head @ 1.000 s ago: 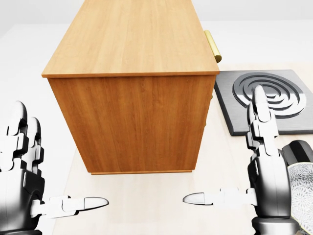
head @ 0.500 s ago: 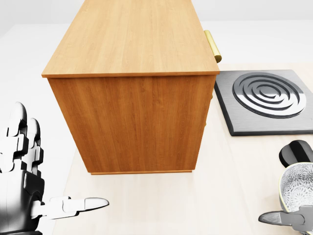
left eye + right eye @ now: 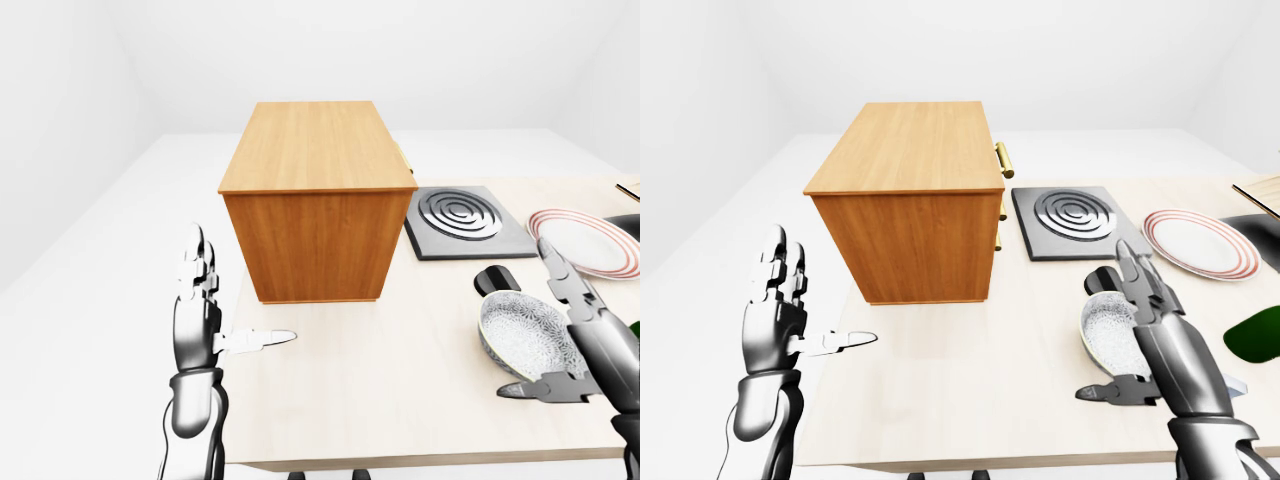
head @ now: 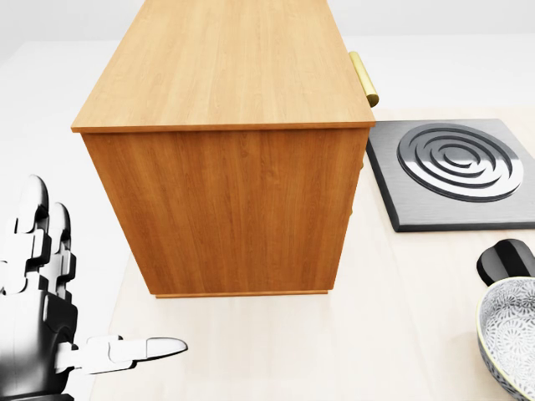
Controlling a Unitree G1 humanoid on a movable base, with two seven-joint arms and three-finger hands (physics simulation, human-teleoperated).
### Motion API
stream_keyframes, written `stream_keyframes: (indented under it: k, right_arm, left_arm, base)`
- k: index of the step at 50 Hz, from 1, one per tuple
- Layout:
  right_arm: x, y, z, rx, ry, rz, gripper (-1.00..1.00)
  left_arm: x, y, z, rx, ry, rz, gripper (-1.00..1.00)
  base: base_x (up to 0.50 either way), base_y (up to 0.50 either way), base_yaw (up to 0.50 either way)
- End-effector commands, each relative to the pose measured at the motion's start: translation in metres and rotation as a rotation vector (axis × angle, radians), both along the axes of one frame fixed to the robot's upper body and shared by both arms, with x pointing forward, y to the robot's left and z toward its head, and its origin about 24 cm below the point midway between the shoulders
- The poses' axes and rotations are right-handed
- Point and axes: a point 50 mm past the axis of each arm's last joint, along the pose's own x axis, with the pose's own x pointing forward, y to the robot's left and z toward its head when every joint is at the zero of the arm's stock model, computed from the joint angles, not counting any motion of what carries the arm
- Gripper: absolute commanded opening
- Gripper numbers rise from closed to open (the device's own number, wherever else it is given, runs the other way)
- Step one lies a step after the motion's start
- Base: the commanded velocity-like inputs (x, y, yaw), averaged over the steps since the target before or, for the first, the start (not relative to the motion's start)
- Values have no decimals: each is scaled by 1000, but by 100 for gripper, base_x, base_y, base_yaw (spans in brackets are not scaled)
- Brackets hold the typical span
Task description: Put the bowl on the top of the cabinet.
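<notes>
Pale tabletop (image 3: 400, 380) under us. Our right hand (image 3: 1160, 340), fingers spread, stands just beside patterned bowl (image 3: 525, 335), thumb under near rim, likely ready to cup it. Left hand (image 3: 200, 310) open, idle. Wooden cabinet (image 3: 315, 200) top bare, well apart from bowl.

The right hand (image 3: 1145, 330) is hovering open just right of the bowl (image 3: 1112, 338), thumb beneath its rim; the left hand (image 3: 780, 315) is spreading open near the cabinet (image 3: 908, 205).
</notes>
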Motion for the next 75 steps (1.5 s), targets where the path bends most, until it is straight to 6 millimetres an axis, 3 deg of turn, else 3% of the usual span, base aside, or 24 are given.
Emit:
stream_keyframes:
  k: [1, 27, 75]
  right_arm:
    - [-3, -13, -12, -13, 97, -53, 100]
    - [-3, -30, -63, 22, 311, -175, 100]
    - [-12, -42, -110, -35, 521, -280, 100]
  left_arm:
    - [0, 0, -2, 0, 7, 0, 100]
    - [3, 1, -5, -3, 20, 10, 100]
    - [2, 1, -2, -2, 9, 8, 100]
  base:
    - [0, 0, 0]
    - [0, 0, 0]
    - [0, 0, 0]
